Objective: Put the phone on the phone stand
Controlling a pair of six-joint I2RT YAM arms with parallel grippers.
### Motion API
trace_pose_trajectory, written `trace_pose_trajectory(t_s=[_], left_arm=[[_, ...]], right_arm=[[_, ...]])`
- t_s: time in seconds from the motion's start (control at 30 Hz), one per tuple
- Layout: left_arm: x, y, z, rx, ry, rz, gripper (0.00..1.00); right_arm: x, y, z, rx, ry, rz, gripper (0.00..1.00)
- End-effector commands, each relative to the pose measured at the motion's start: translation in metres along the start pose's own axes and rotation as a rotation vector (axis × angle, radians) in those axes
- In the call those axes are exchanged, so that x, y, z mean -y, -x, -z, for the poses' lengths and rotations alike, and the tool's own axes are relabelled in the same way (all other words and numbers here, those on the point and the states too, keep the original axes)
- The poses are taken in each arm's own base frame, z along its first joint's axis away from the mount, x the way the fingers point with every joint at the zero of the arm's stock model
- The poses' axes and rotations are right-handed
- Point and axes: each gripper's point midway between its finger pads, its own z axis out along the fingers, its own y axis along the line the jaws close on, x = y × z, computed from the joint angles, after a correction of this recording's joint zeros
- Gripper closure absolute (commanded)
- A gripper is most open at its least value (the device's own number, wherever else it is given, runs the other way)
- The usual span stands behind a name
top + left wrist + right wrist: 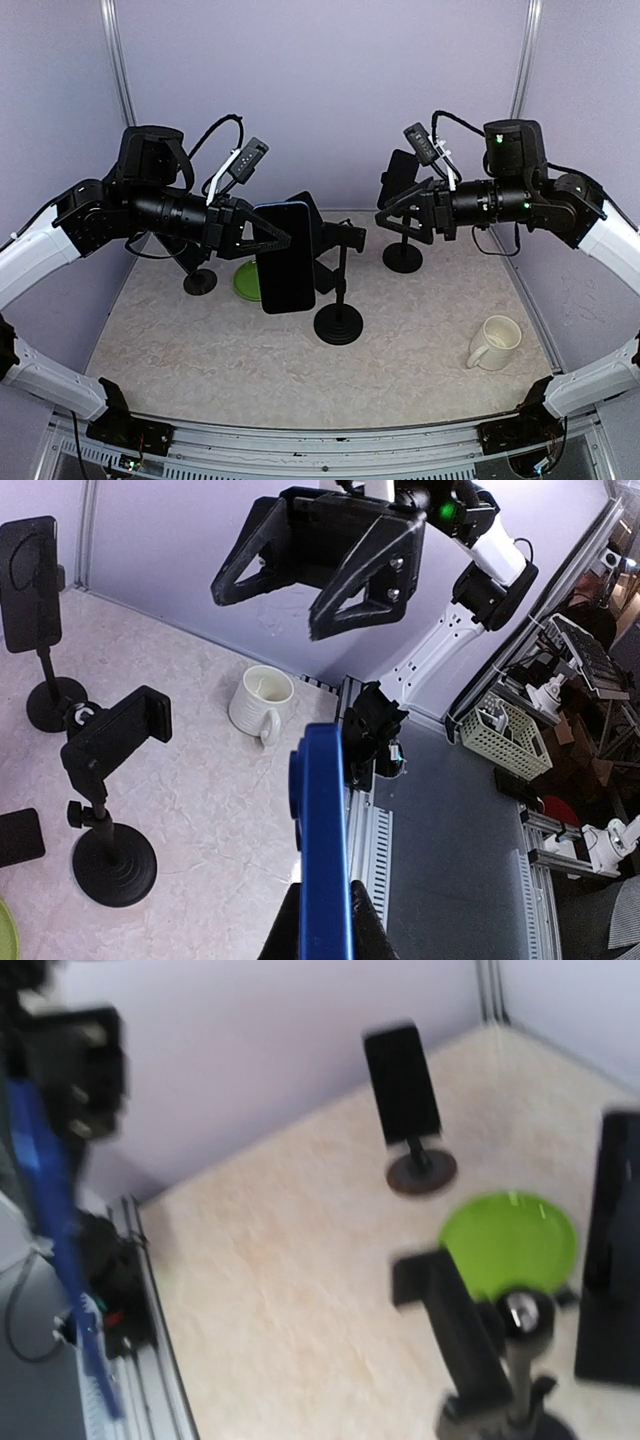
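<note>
You are holding the phone (290, 275) upright in the air, with the left gripper (272, 236) clamping it tight, just left of the phone stand (338, 325) and not resting on it. From above, the phone is showing a dark face. The left wrist view is adding its blue edge, and the right gripper (320, 565) hanging spread wide, gripping nothing. The right wrist view is blurring badly.

bare table (230, 365) in front, mug (495, 342) right, phone stand (338, 322) central
</note>
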Motion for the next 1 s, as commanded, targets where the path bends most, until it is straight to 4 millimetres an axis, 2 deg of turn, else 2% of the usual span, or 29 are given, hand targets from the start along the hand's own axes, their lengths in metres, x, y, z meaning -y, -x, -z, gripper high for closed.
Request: trace_pose_trajectory(t_s=[0.0, 0.23, 0.6, 0.7, 0.97], left_arm=[[0.007, 0.012, -0.001, 0.001, -0.062, -0.011, 1.0], [0.006, 0.008, -0.007, -0.022, -0.1, 0.044, 1.0], [0.009, 0.009, -0.002, -0.009, -0.093, 0.068, 1.0], [0.011, 0.008, -0.003, -0.009, -0.094, 0.069, 1.0], [0.009, 0.005, -0.002, -0.011, -0.084, 0.075, 1.0]], right_arm=[[0.024, -0.033, -0.014, -0.099, -0.067, -0.049, 0.34], [0.041, -0.04, -0.028, -0.139, -0.112, 0.014, 0.29], [0.051, -0.052, -0.052, -0.176, -0.09, 0.065, 0.31], [0.052, -0.053, -0.059, -0.178, -0.076, 0.078, 0.36], [0.047, -0.048, -0.069, -0.164, -0.024, 0.107, 0.59]])
